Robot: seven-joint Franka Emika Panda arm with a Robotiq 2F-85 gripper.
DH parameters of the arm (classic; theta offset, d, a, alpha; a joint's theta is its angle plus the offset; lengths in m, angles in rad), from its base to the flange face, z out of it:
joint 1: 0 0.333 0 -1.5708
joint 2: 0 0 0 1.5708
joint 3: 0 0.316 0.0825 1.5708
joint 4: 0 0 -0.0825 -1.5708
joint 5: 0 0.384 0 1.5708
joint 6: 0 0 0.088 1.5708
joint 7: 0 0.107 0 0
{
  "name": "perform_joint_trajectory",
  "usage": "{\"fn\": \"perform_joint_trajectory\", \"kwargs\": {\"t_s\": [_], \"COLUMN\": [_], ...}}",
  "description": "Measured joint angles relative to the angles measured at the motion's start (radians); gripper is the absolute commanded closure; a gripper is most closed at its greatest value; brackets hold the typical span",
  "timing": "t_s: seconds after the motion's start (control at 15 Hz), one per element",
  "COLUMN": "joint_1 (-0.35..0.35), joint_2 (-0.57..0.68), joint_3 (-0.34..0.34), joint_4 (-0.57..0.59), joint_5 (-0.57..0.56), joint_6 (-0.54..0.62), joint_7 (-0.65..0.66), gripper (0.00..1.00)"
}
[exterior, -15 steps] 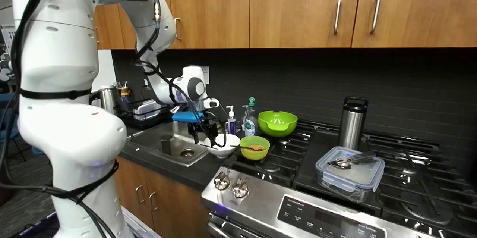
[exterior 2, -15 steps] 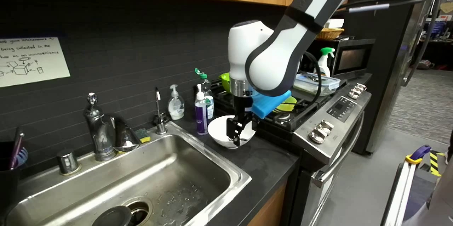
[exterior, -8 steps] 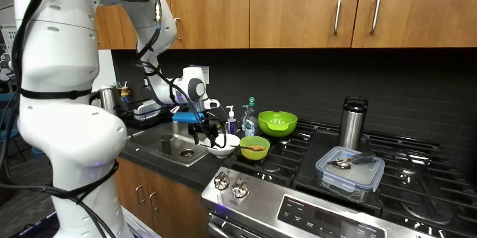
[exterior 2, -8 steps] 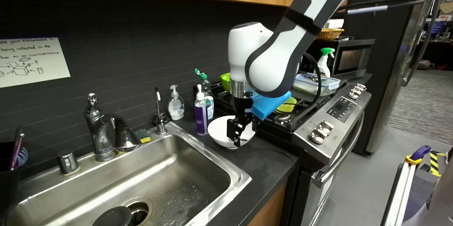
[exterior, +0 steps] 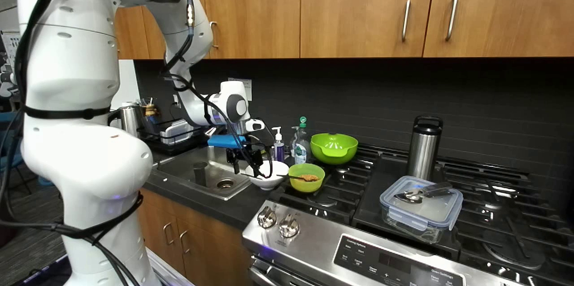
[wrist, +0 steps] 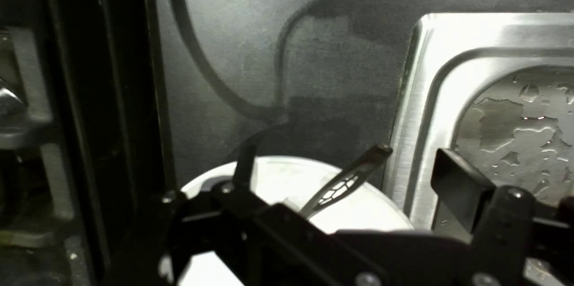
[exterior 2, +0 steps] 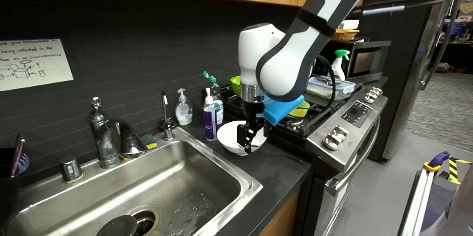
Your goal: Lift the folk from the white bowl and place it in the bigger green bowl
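Observation:
The fork point(wrist: 343, 187) has a dark handle with a lattice cut-out; it leans over the rim of the white bowl point(wrist: 358, 216), its lower part hidden behind my gripper. The white bowl stands on the counter beside the sink in both exterior views point(exterior: 273, 170) point(exterior 2: 228, 134). My gripper point(wrist: 345, 160) is open and empty, a finger on either side of the fork handle, not touching it in the wrist view. In an exterior view the gripper point(exterior 2: 255, 140) is low over the bowl. The bigger green bowl point(exterior: 334, 153) sits at the back of the stove.
A smaller yellow-green bowl point(exterior: 298, 185) with brown food and a spoon stands right beside the white bowl. Soap bottles point(exterior 2: 210, 117) stand behind it. The sink point(exterior 2: 177, 177) adjoins the counter. A clear lidded container point(exterior: 421, 214) and a steel flask point(exterior: 423, 151) are on the stove.
My arm has sunk very slightly over the white bowl during the first half second and then holds still. The gripper stays open; the bowls and fork have not moved.

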Motion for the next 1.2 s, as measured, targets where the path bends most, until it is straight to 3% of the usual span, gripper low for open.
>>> {"fn": "perform_joint_trajectory", "kwargs": {"t_s": [0.07,0.13,0.2,0.27,0.33,0.4,0.47,0.53,0.67,0.73,0.8,0.93,1.07,1.2], "joint_1": [0.0,0.0,0.0,0.0,0.0,0.0,0.0,0.0,0.0,0.0,0.0,0.0,0.0,0.0], "joint_2": [0.0,0.0,0.0,0.0,0.0,0.0,0.0,0.001,0.001,0.001,0.001,0.001,0.001,0.001], "joint_3": [0.0,0.0,0.0,0.0,0.0,0.0,0.0,0.0,0.0,0.0,-0.001,-0.001,-0.001,-0.002], "joint_4": [0.0,0.0,0.0,0.0,0.0,0.0,0.0,0.0,0.0,0.0,0.0,0.0,0.0,0.0], "joint_5": [0.0,0.0,0.0,0.0,0.0,0.0,0.0,0.0,0.0,0.0,0.0,0.0,0.0,0.0], "joint_6": [0.0,0.0,0.0,-0.001,-0.001,-0.001,-0.001,-0.001,-0.001,-0.001,-0.001,-0.001,-0.001,-0.001], "joint_7": [0.0,0.0,0.0,0.0,0.0,0.0,0.0,0.0,0.0,0.0,0.0,0.0,0.0,0.0], "gripper": [0.1,0.26,0.11,0.32,0.46,0.35,0.4,0.36,0.44,0.54,0.52,0.72,0.79,0.93]}}
